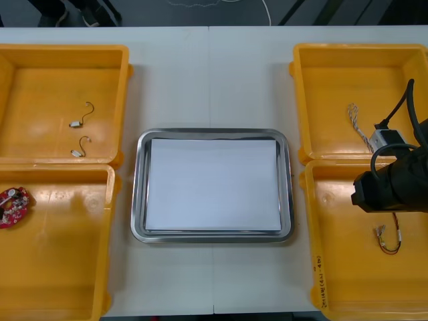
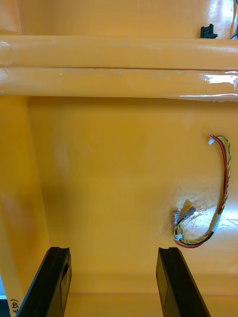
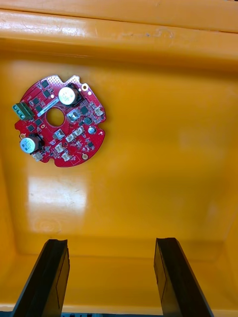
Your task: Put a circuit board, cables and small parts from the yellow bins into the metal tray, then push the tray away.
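Note:
A round red circuit board lies at the left edge of the near left yellow bin. In the left wrist view the board lies beyond my left gripper, off to one side of its open, empty fingers. My right arm hangs over the near right yellow bin. My right gripper is open above the bin floor. A red and yellow cable lies just past one finger, outside the gap. The same cable sits close under the arm. The metal tray, white inside, holds nothing.
Two short wires with pale connectors lie in the far left bin. A twisted blue and white cable lies in the far right bin. The rims between the two right bins run beyond my right fingers.

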You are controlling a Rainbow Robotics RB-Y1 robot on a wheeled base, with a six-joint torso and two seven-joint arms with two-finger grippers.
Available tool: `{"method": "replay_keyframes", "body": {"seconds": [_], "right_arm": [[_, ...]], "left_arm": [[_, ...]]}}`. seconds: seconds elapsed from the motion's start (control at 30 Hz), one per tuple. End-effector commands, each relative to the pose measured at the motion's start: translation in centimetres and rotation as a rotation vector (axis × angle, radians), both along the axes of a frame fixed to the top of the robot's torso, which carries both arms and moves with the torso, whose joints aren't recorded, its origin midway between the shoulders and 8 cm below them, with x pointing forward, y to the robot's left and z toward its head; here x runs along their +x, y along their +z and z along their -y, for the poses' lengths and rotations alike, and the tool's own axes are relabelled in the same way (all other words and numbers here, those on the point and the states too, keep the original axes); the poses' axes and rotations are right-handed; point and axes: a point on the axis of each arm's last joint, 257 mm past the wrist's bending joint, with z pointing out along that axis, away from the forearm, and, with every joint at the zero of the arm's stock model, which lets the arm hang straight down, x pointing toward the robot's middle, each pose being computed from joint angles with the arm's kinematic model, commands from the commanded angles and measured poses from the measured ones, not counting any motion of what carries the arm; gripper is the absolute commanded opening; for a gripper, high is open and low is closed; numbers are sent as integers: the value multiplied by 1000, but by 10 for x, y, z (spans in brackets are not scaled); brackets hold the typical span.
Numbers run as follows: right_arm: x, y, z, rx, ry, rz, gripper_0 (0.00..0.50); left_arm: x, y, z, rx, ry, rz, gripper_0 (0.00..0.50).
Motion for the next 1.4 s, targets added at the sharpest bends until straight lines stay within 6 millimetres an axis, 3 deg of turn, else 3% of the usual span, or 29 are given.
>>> {"method": "replay_keyframes", "body": {"seconds": [0.03, 1.4], "right_arm": [[3, 10, -1, 24, -28, 40, 500], [3, 10, -1, 24, -28, 40, 500]], "left_arm": [[-6, 9, -11, 39, 14, 1, 500], [-6, 9, -11, 39, 14, 1, 500]]}}
